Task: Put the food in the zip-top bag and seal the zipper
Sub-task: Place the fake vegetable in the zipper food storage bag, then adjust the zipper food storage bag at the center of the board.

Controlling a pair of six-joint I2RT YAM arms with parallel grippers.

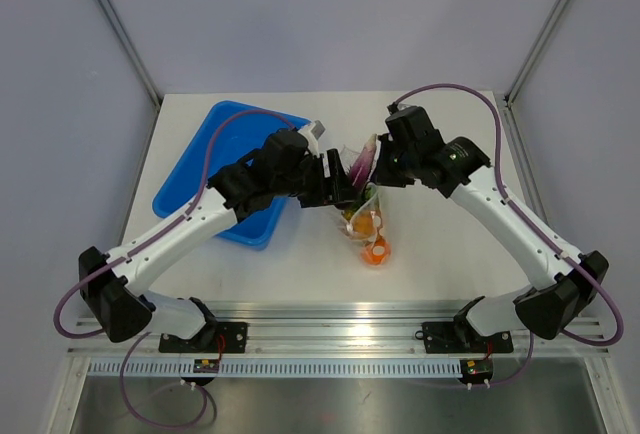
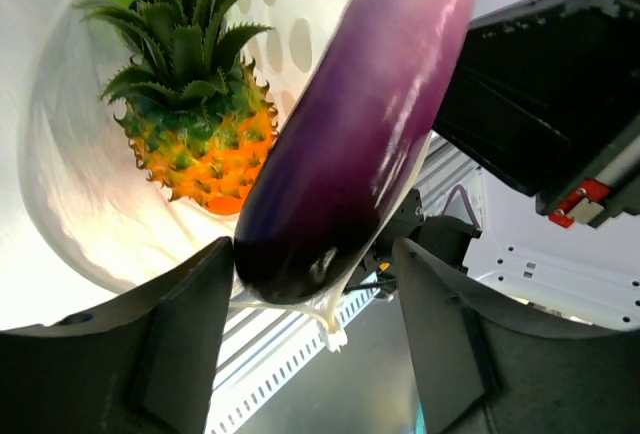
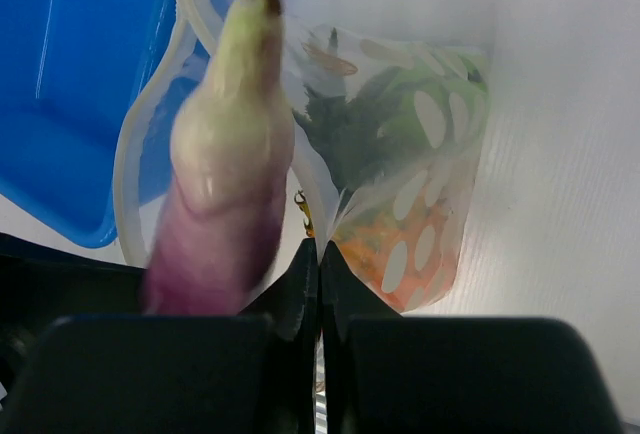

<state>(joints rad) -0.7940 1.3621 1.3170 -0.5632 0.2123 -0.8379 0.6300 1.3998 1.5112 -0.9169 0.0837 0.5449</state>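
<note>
Eggplant point(image 1: 362, 161) loading, by the look of it. From the top: purple fruit at the open far end of the zip-top bag point(image 1: 385, 222), not yet properly inside. Orange ball point(image 1: 376, 252) at the bag's closed near end, pineapple point(image 1: 360, 219) just beyond it. Blue tray point(image 1: 190, 174) to the left of the bag.

From the left wrist: left gripper point(image 2: 315, 344) spread wide, clamping nothing. Dark rounded end of the eggplant between the fingers at the bag's mouth, just over the zipper point(image 2: 285, 304). Pineapple deeper inside the bag.

From the right wrist: right gripper point(image 3: 320, 274) pressed closed, apparently pinching the bag's rim and holding the mouth up. Eggplant blurred and close, pale stem end pointing away from the bag. Green ball point(image 3: 405, 94) deep inside the bag.

Likely trouble: with nothing gripping the eggplant, could tip over the rim and land beside the bag instead of sliding in. Could also lose the open mouth if the pinch slips on the crinkly plastic. Left sticking out of the mouth, would block the zipper from closing.
</note>
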